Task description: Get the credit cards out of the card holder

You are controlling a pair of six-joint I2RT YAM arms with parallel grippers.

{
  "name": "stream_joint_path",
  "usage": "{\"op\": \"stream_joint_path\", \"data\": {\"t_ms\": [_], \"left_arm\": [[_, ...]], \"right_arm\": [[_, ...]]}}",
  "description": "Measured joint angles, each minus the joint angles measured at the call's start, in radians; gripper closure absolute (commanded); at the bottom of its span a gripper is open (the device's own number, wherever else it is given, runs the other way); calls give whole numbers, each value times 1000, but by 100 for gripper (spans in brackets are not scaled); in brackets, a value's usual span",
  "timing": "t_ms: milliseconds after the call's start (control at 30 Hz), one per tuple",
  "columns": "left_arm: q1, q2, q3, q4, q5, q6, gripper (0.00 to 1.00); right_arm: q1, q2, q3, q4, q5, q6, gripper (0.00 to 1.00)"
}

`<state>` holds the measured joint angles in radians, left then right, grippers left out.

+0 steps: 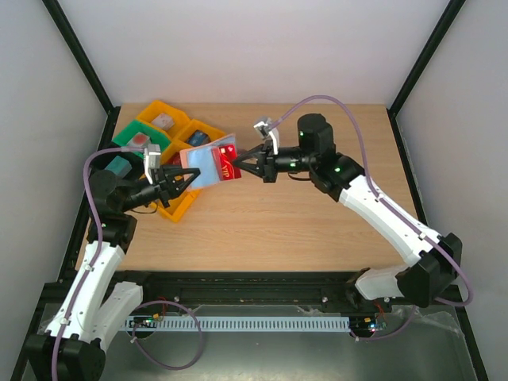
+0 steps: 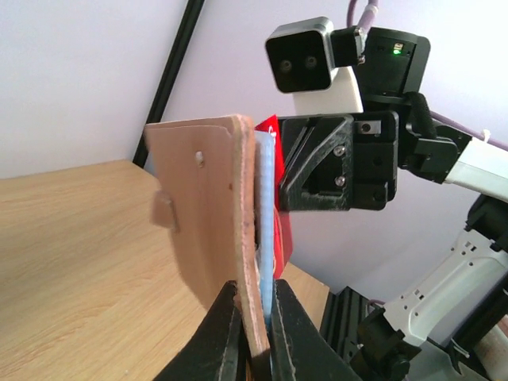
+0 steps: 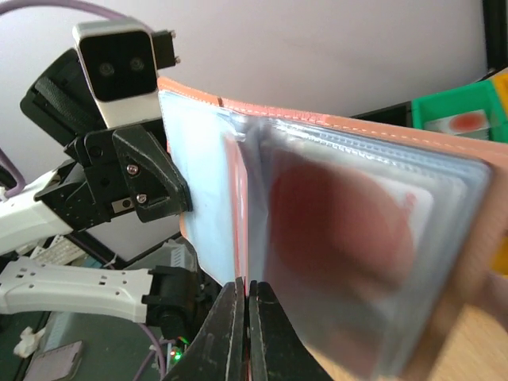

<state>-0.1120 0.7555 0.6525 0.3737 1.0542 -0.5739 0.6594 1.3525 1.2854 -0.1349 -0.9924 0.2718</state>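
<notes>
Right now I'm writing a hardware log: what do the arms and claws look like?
The left arm and right arm have white links and black joints, each trailed by a lilac cable. The left claw and right claw are black, each topped by a white-and-grey camera. Green lights dot the right arm.

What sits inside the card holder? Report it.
The card holder shows clear sleeves with a red-printed card and pale blue cards. Cards deeper in the stack are covered; their count is unclear.

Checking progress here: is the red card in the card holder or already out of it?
Partly out: the red card sticks out from the clear sleeves of the card holder.
</notes>
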Motion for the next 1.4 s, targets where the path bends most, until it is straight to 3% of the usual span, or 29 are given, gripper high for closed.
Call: {"op": "stream_joint_path", "data": {"t_ms": [700, 1133, 1400], "left_arm": [[-40, 30, -111, -42, -81, 12, 98], [-436, 534, -68, 114, -111, 95, 98], [-458, 759, -63, 183, -161, 164, 97]], "right_arm": [[-164, -130, -2, -76, 143, -14, 99], [-164, -243, -84, -141, 241, -28, 98], [-174, -182, -65, -188, 259, -70, 98]]}}
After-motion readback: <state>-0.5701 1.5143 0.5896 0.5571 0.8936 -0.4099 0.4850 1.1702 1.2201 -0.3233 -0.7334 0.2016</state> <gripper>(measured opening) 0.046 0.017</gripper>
